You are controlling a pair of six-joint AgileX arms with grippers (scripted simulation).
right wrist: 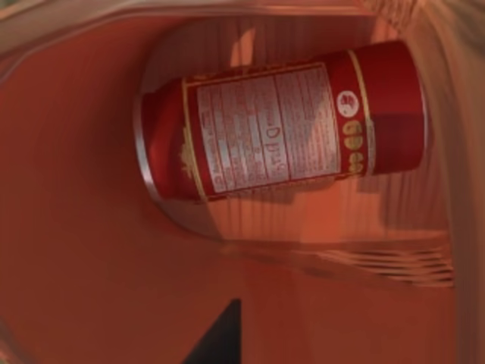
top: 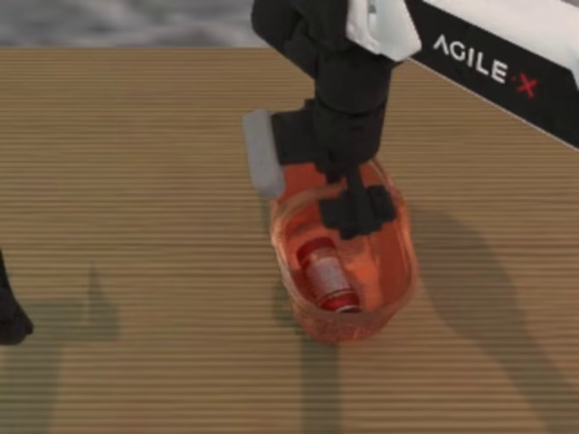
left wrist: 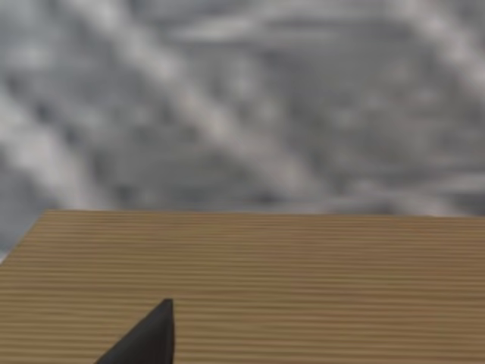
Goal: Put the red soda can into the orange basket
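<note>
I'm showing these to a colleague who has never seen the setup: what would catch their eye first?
First the orange basket, standing right of the table's middle in the top view, with the red soda can lying on its side on the ribbed floor inside. The right arm hangs over it, its claw above the basket's far end, apart from the can. The left claw sits parked at the table's left edge.

The red soda can (top: pixel 327 278) lies on its side inside the orange basket (top: pixel 399 271).

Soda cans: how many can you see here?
1. The red soda can lies on its side inside the orange basket, under the right gripper. None elsewhere on the table.
</note>
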